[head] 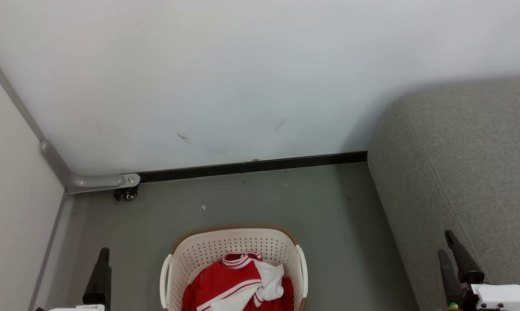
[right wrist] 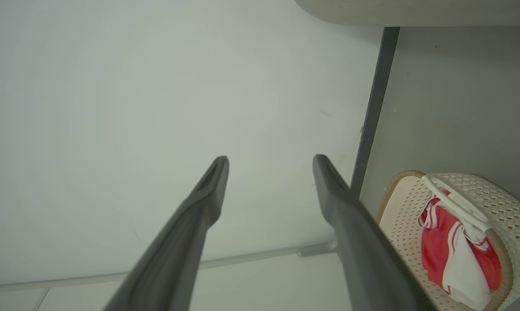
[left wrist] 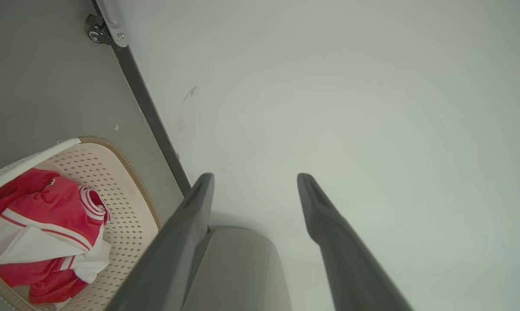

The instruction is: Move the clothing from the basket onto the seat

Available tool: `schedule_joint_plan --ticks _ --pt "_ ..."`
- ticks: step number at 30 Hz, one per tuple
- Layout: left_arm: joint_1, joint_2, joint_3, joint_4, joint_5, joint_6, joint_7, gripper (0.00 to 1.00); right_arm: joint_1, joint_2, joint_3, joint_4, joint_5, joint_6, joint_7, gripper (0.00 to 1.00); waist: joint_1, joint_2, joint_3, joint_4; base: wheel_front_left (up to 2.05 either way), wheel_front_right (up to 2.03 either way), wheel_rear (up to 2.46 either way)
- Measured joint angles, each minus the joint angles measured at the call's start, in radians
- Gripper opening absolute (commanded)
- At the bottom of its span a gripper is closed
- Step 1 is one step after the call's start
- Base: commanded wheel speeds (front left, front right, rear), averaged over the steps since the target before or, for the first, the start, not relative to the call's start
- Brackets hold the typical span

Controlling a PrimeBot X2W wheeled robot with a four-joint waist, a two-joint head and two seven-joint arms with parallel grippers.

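Left gripper [left wrist: 255, 178] had its fingers spread wide, nothing between them. Right gripper [right wrist: 271, 159] was the same. Clothing [head: 231, 287] lay bunched inside the basket [head: 234, 227], with the red top's white stripes and collar uppermost. Basket stood on the grey floor [head: 329, 207], between the two grippers in the head view, near the wall [head: 242, 86]. Seat [head: 467, 164] was on the robot's right, apart from the basket, with nothing lying on its visible part.
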Motion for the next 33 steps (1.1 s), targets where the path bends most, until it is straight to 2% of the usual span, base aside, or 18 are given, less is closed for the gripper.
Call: schedule_joint_plan --ticks 12,19,28,33 --pt "-0.001 0.001 0.022 -0.033 0.074 0.000 -0.036 1.00 0.000 -0.001 -0.031 -0.038 -0.118 0.000 -0.037 1.00 0.0088 0.0000 -0.024 0.000 0.00 0.00 0.00" --pt "-0.001 0.002 0.073 -0.073 0.193 0.000 -0.064 1.00 -0.015 -0.002 -0.028 -0.102 -0.239 0.000 -0.067 1.00 0.0147 0.0001 -0.049 0.001 0.00 0.00 0.00" --pt "-0.001 0.000 0.114 -0.113 0.348 0.000 -0.098 1.00 -0.005 -0.010 0.008 -0.140 -0.384 0.000 -0.097 1.00 0.0155 0.0001 -0.072 0.005 0.00 0.00 0.00" --pt "-0.001 0.002 0.112 -0.142 0.411 0.000 -0.115 1.00 0.010 -0.009 0.005 -0.157 -0.470 0.000 -0.115 1.00 0.0120 0.0000 -0.080 0.008 0.00 0.00 0.00"
